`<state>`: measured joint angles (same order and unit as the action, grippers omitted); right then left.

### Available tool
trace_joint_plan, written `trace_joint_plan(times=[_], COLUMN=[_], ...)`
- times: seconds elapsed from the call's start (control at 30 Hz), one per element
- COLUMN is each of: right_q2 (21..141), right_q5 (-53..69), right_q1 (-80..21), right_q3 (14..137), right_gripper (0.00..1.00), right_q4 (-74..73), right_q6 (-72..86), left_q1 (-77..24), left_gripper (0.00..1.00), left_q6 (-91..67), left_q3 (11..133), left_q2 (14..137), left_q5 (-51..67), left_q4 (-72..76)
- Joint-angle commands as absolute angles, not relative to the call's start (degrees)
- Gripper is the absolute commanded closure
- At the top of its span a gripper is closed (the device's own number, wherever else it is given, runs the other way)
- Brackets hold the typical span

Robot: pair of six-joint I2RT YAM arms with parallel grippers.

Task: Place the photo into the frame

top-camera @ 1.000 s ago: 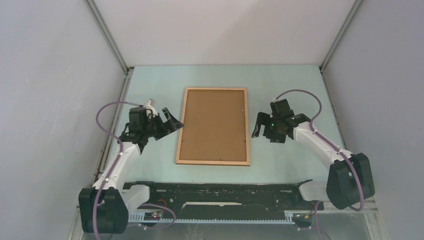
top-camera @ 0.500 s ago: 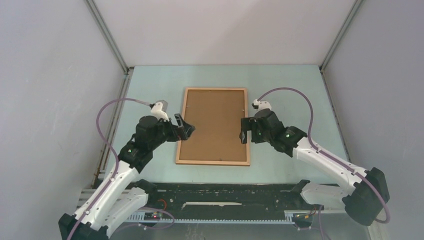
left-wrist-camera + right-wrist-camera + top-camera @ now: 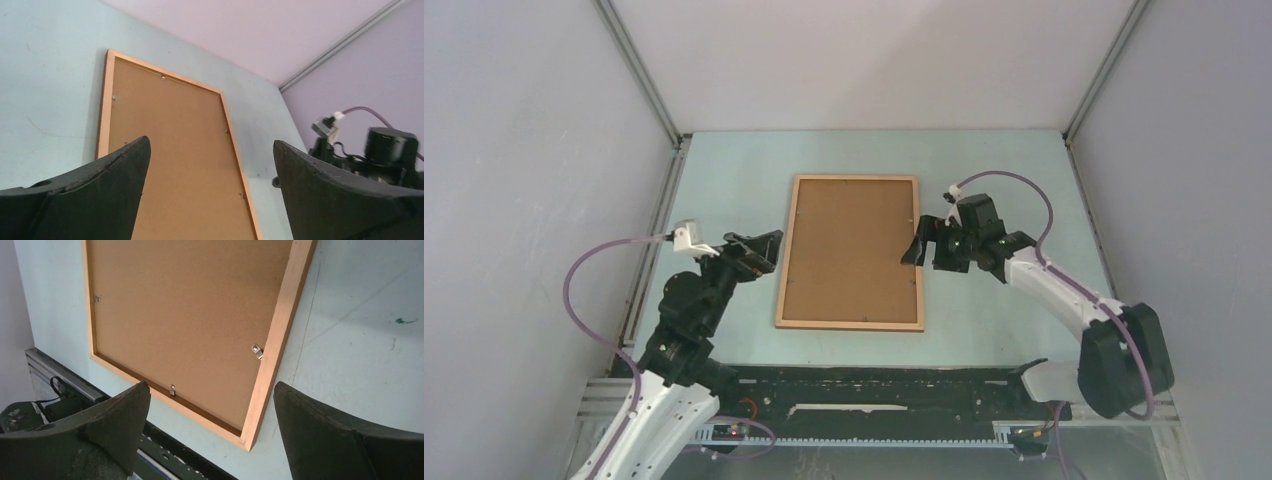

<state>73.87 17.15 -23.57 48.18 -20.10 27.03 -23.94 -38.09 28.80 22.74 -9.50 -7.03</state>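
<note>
Though spread wide and gripping nothing, flank wooden frame with left gripper and right gripper; hides front beneath brown backing board, face-down

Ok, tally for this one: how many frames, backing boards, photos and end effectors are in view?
Frame: 1
Backing board: 1
Photo: 0 in view
End effectors: 2, the left end effector and the right end effector, both open and empty
Total: 4
</note>
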Motion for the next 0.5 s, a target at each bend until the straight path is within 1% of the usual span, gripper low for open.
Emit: trace_joint_plan(times=[0.0, 0.1, 0.17, 0.3, 0.47], right_q2=[81.5, 88.9, 93.4, 102.1, 106.3], right_q5=[23.0, 24.7, 24.5, 24.0, 24.0], right_q1=[-20.4, -19.2, -18.9, -19.3, -19.8], right_q3=[52.2, 56.6, 59.1, 64.4, 64.8], right_gripper=[0.03, 0.13, 0.16, 0.21, 0.26], right_q4=[-19.9, -24.2, -26.8, -32.1, -31.8], right_q6=[28.9, 28.8, 29.2, 28.3, 28.6], left_q1=[-23.8, -23.8, -24.0, -26.3, -32.5], left_gripper=[0.0, 0.0, 0.0, 0.0, 0.0], left_q6=[-35.2, -32.1, -31.3, -31.2, -28.3], left_q3=[31.2, 36.4, 37.7, 36.7, 37.2], left_q2=[26.9, 34.3, 37.7, 41.6, 46.2], left_q5=[-5.9, -2.0, 2.2, 5.6, 3.1], left_q4=[-6.6, -11.9, -11.8, -8.2, -8.4])
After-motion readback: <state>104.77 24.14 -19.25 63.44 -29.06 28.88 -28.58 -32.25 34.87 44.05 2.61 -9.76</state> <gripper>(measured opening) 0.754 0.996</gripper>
